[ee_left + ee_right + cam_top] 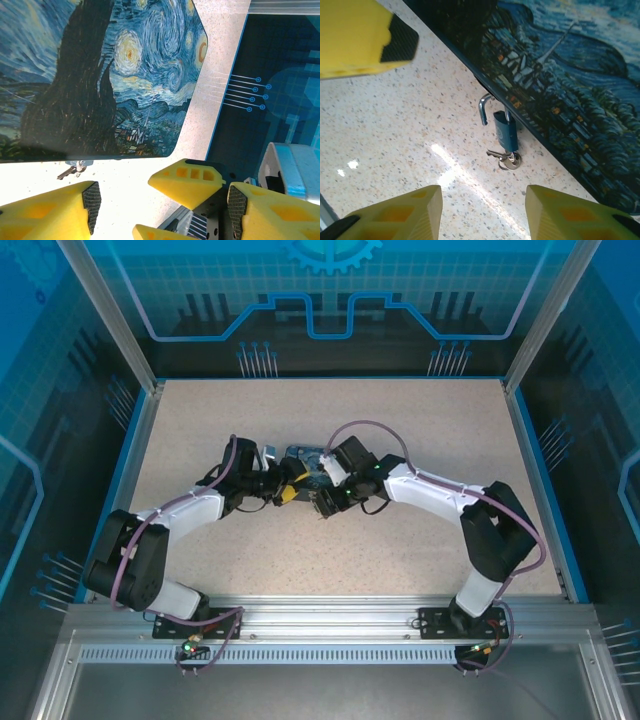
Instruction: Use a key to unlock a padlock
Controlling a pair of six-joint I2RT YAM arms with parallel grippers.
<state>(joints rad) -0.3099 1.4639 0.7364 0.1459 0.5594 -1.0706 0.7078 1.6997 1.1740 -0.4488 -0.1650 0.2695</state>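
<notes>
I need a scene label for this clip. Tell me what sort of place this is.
Probably a robot lab test cell, not a home or workshop: left arm and right arm bolted to an aluminium rail, a speckled tabletop, and aluminium posts holding blue circuit-pattern panels.

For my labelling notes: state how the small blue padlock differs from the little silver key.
The small metal padlock has a blue body; the thin metal key is plain silver. The padlock is bigger and thicker, the key flatter. The padlock's shackle hangs open, one end free; the key sits at its base. Both lie on the speckled table beside the painting-print box.
</notes>
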